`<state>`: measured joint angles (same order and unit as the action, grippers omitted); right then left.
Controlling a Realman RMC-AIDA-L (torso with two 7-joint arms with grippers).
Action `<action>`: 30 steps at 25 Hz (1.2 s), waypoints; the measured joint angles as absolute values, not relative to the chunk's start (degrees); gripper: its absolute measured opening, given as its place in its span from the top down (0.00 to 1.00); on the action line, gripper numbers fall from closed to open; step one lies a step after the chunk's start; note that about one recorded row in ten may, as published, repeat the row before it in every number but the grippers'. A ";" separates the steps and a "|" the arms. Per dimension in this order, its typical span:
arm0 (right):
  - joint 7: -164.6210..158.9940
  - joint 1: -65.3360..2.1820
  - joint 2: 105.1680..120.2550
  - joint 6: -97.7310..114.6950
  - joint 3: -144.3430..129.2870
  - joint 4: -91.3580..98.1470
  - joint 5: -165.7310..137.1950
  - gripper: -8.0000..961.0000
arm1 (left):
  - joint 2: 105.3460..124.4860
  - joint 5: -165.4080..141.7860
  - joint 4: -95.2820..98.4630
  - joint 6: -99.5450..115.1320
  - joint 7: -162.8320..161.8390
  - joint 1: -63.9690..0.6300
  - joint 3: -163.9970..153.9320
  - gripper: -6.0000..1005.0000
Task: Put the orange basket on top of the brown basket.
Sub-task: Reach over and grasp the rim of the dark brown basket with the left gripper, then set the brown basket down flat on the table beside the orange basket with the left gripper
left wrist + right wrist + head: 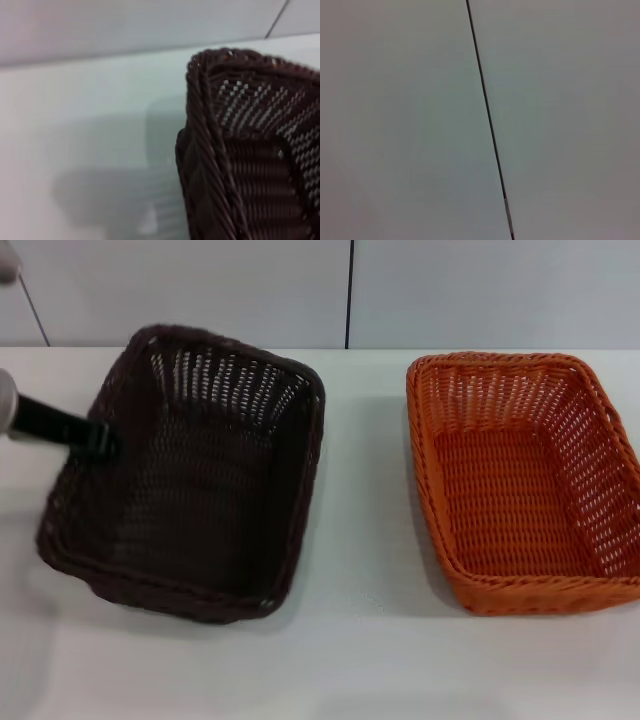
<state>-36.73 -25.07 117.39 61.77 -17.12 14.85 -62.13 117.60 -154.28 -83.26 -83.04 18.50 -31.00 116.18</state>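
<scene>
The left gripper sits at the brown basket rim; I cannot tell how its jaws stand. The orange basket rests apart on the worktop, untouched. Judged next: grasp it and stack.

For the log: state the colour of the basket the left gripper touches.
Dark brown basket; head view.

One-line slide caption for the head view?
Left claw at the left rim of the brown basket, tilted on the white table; orange basket apart, right.
</scene>
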 joint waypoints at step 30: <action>-37.12 -22.43 118.13 62.57 -15.70 13.95 -62.04 0.46 | 118.04 -146.95 -63.19 -85.60 57.56 -49.19 116.88 0.78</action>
<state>-37.12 -22.43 118.13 62.57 -15.70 13.95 -62.04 118.04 -146.95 -63.19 -85.60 57.56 -49.19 116.88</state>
